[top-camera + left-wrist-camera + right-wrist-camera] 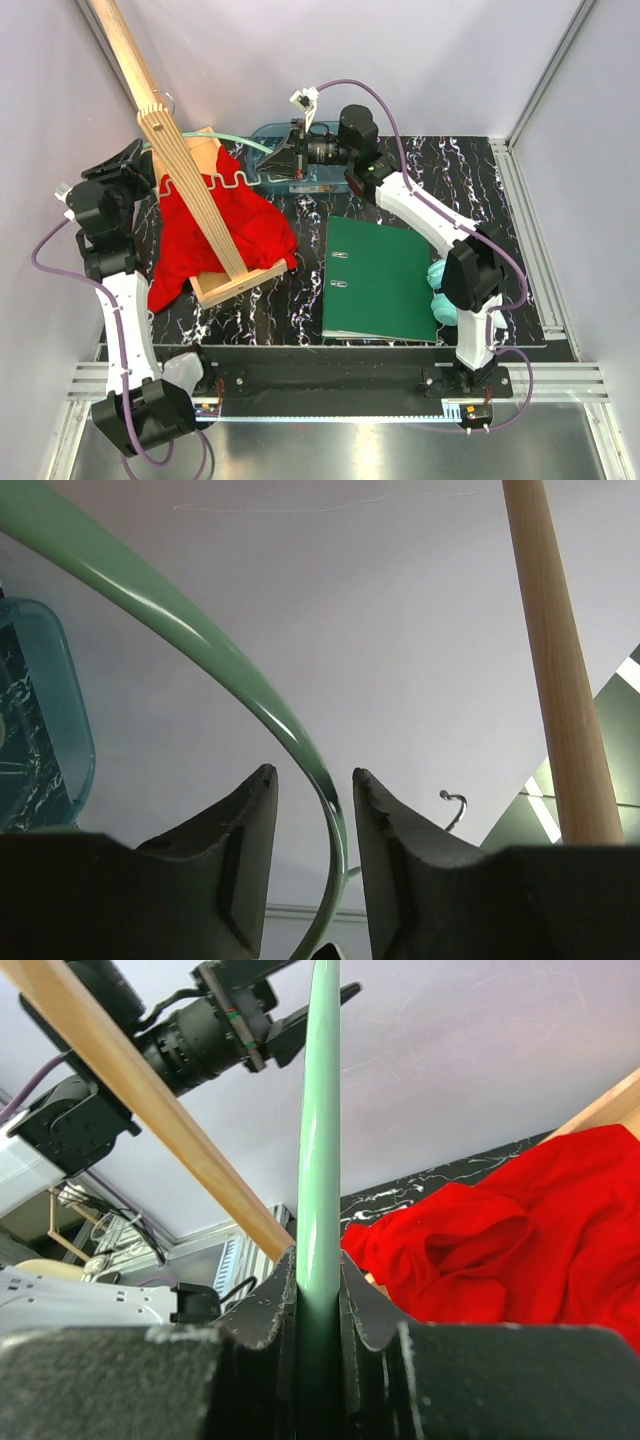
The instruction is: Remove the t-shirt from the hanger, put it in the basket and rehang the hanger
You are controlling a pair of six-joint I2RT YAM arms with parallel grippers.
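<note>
The red t-shirt lies bunched on the table and over the foot of the plywood stand; it also shows in the right wrist view. The pale green hanger is held in the air above it, and its wavy bar hangs clear of the shirt. My right gripper is shut on one hanger arm. My left gripper is open, with the other hanger arm running between its fingers, near the right one. The metal hook shows behind.
The tall slatted plywood stand leans across the left side, and its pole is close to my left gripper. A clear blue tray sits at the back, a green binder at centre right, and teal objects by the right arm.
</note>
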